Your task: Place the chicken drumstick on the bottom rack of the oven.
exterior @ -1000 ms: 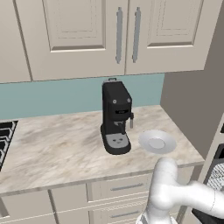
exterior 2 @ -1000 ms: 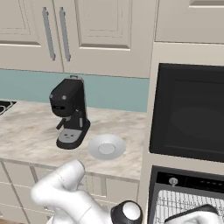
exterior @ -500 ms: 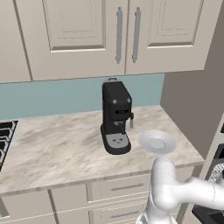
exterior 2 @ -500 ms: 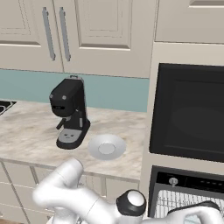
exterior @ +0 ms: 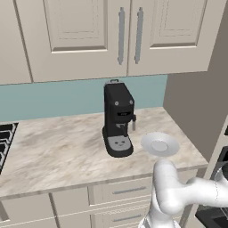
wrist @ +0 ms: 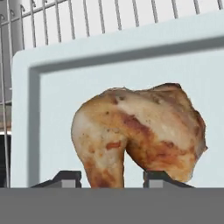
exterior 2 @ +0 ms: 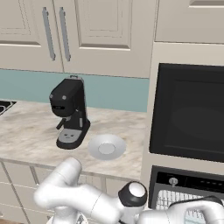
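Note:
In the hand view the chicken drumstick (wrist: 140, 138), golden-brown and glossy, sits between my gripper (wrist: 112, 177) tips, which stand open. Behind it lies a pale rimmed tray (wrist: 26, 113) resting on a grey wire rack (wrist: 87, 17). The right base view shows the oven (exterior 2: 183, 180) low at the right, with a black control strip and wire rack (exterior 2: 168, 200) under it. My arm reaches down to that opening, and the hand itself is hidden at the frame's bottom edge.
A round white plate (exterior: 160, 144) (exterior 2: 106, 147) lies bare on the marble counter beside a black coffee machine (exterior: 118, 120) (exterior 2: 70, 113). A dark glass-fronted appliance (exterior 2: 188, 111) sits above the oven. Cream cabinets hang overhead, and drawers run below the counter.
My arm has moved further forward toward the oven; its forearm stretches across the bottom of both base views. Plate and coffee machine have not moved.

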Motion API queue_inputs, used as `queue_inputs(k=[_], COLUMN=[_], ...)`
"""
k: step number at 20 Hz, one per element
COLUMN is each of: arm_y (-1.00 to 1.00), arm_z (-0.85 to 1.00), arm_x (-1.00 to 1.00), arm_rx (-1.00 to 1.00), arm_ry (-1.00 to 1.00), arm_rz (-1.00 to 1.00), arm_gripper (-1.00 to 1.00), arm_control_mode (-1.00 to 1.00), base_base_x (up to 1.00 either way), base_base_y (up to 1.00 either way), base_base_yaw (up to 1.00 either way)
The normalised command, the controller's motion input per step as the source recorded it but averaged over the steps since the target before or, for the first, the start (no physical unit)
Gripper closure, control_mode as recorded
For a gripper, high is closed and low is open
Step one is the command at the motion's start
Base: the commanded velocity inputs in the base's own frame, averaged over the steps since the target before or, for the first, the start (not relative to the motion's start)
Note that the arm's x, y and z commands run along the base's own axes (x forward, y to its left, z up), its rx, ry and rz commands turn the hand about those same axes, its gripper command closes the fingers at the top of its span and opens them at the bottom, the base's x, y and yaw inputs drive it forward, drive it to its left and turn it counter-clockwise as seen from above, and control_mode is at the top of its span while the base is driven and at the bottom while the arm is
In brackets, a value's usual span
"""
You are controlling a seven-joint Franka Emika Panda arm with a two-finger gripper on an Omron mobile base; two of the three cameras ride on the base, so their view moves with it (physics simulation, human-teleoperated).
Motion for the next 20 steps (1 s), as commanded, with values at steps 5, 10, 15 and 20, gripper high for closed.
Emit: queue_inputs(k=[5, 10, 15, 20], arm_y=[-0.04, 0.00, 0.00, 0.20], arm_z=[-0.24, -0.08, 0.35, 0.54], arm_x=[-0.22, -0.15, -0.28, -0.71], arm_rx=[0.15, 0.15, 0.01, -0.02], arm_ry=[-0.18, -0.23, -0.06, -0.03], arm_rz=[0.03, 0.04, 0.01, 0.00], arm_gripper=[-1.00, -1.00, -1.00, -1.00], arm_control_mode=[-1.00, -1.00, -1.00, -1.00], base_base_x=[0.00, 0.00, 0.00, 0.00], base_base_y=[0.00, 0.00, 0.00, 0.00], base_base_yaw=[0.00, 0.00, 0.00, 0.00])
